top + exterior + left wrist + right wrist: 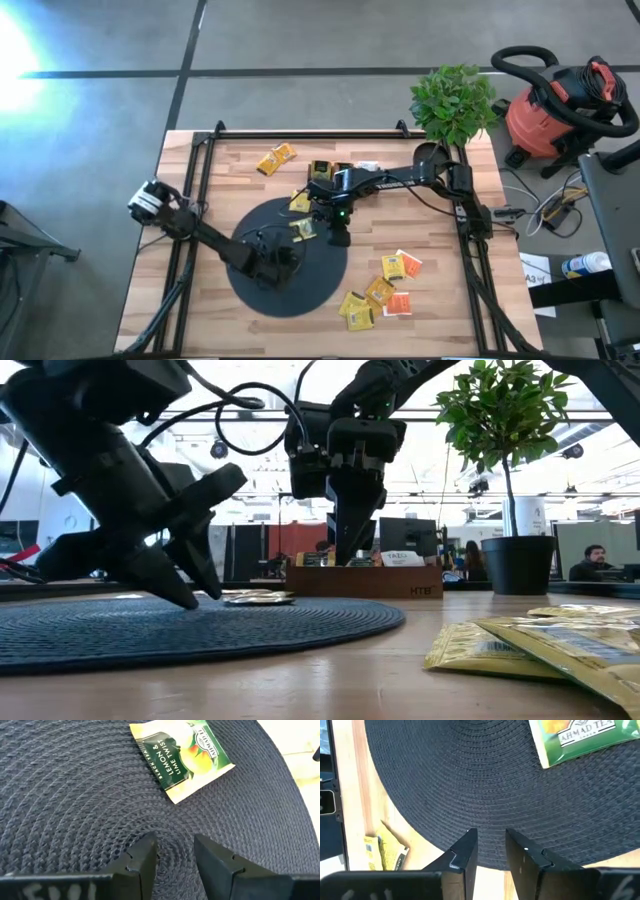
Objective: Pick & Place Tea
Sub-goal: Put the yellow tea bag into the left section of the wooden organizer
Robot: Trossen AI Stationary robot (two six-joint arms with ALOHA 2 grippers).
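Yellow tea sachets lie scattered. One sachet (303, 230) (182, 757) (580, 740) lies flat on the black woven disc (290, 285). Another (298, 203) (385, 852) lies across the disc's far edge. Two more (275, 158) are near the far edge, and a cluster of yellow and orange-red ones (385, 292) (540, 645) is near the right. My left gripper (275, 262) (174, 852) is open and empty, low over the disc's middle. My right gripper (337, 228) (490, 845) is slightly open and empty, above the disc's far right rim.
A brown wooden tray (335, 172) (365, 580) sits behind the right gripper near the far edge. A potted plant (455, 100) (500, 420) stands at the far right corner. Black rails (205, 150) frame the table. Bare wood (200, 300) shows at the near left.
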